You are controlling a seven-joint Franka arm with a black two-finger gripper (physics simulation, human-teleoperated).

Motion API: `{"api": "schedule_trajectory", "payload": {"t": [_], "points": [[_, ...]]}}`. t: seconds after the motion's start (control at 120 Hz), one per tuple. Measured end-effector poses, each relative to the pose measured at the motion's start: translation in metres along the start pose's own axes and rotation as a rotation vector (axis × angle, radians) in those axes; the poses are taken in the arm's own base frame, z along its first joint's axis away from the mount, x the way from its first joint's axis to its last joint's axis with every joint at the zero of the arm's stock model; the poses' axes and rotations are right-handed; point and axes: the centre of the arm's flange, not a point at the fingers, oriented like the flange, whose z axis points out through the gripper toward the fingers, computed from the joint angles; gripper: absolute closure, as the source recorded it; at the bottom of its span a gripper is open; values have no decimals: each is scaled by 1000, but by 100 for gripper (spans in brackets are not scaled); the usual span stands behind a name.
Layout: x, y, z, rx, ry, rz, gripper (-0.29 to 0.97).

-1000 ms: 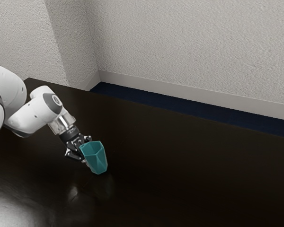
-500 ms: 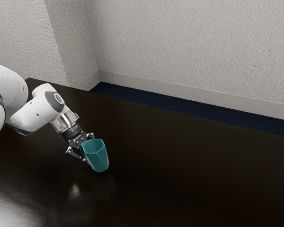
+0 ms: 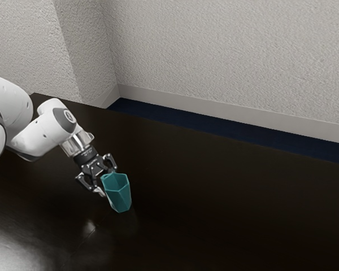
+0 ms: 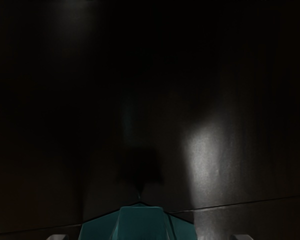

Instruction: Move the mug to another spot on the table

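Teal mug point(image 3: 118, 195) standing on the dark bench point(image 3: 231, 192), toward the edge at the exterior view's left and well clear of the far edge. The tool point(image 3: 99, 175) is spread wide at the rim and grips nothing. The bench alone appears to carry the mug, suggesting placement.

The end effector point(image 3: 101, 176) now has its fingers spread apart, no longer clamped on the teal mug point(image 3: 118, 193). The mug, tilted 0.5 s ago, now stands nearly upright on the tabletop point(image 3: 226, 197).
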Motion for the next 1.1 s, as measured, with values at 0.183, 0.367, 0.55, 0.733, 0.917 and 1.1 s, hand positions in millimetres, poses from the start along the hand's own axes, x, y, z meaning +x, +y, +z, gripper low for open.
{"api": "schedule_trajectory", "payload": {"t": [0.183,0.367,0.55,0.733,0.917,1.1], "points": [[5,-2,-6,-5,5,3,19],[14,-7,-17,-12,13,-3,15],[14,-14,-56,-48,45,16,13],[-58,-16,-158,-139,153,183,7],[-158,-22,-249,-61,457,502,3],[-284,36,-252,142,588,891,1]]}}
